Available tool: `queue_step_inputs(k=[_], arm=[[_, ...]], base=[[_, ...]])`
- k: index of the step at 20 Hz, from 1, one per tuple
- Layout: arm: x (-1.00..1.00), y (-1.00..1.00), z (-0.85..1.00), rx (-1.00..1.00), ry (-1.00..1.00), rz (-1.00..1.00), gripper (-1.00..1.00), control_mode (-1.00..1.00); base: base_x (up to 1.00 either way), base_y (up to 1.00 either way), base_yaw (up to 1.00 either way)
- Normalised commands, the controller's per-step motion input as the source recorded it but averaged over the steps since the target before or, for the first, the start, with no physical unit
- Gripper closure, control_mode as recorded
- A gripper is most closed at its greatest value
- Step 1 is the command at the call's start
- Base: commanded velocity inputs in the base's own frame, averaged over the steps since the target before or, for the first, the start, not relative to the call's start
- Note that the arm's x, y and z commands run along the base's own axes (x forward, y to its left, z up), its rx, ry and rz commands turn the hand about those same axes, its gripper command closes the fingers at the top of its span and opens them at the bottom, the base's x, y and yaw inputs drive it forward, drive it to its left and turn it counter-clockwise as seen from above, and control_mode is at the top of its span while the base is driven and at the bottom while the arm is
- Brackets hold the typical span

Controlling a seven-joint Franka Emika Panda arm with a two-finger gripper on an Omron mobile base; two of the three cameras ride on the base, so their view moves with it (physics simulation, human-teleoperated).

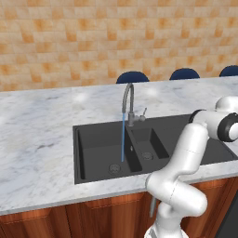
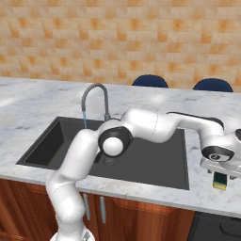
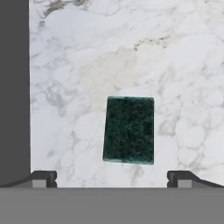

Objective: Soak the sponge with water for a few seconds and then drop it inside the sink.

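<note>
The sponge [image 3: 129, 130], a dark green block, lies flat on the marble counter to the right of the sink [image 2: 155, 165], and its yellowish edge [image 2: 220, 181] peeks out under my hand. My gripper [image 3: 111, 179] hovers right above it, open, its fingertips [image 3: 43, 178] standing wider than the sponge with nothing between them. In the right base view the gripper [image 2: 220, 174] hangs over the counter's front right part. Water [image 1: 122, 139] runs as a thin blue stream from the faucet [image 1: 128, 100] into the wide basin of the black sink [image 1: 95, 148]. The same stream of water [image 2: 84, 120] shows in the right base view too.
The dark strip at the left of the hand view is the sink's edge [image 3: 13, 87]. Blue chair backs [image 1: 132, 77] rise behind the counter. Wooden cabinet fronts [image 1: 69, 223] run below the counter's front edge, close to the sponge.
</note>
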Motion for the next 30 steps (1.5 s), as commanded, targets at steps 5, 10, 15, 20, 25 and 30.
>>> queue_step_inputs(k=[5, 10, 15, 20, 25, 30], arm=[[0.18, -0.02, -0.03, 0.00, 0.00, 0.00, -1.00, -1.00], [0.14, -0.13, -0.10, 0.00, 0.00, 0.00, -1.00, -1.00], [0.03, -0.16, -0.17, 0.00, 0.00, 0.00, -1.00, -1.00], [0.00, -0.07, -0.20, 0.00, 0.00, 0.00, -1.00, -1.00], [0.00, 0.00, -0.12, 0.00, 0.00, 0.00, -1.00, -1.00], [0.00, 0.00, -0.22, 0.00, 0.00, 0.00, -1.00, -1.00]], base=[[0.00, 0.00, 0.00], [0.00, 0.00, 0.00], [0.00, 0.00, 0.00], [0.00, 0.00, 0.00], [0.00, 0.00, 0.00], [0.00, 0.00, 0.00]])
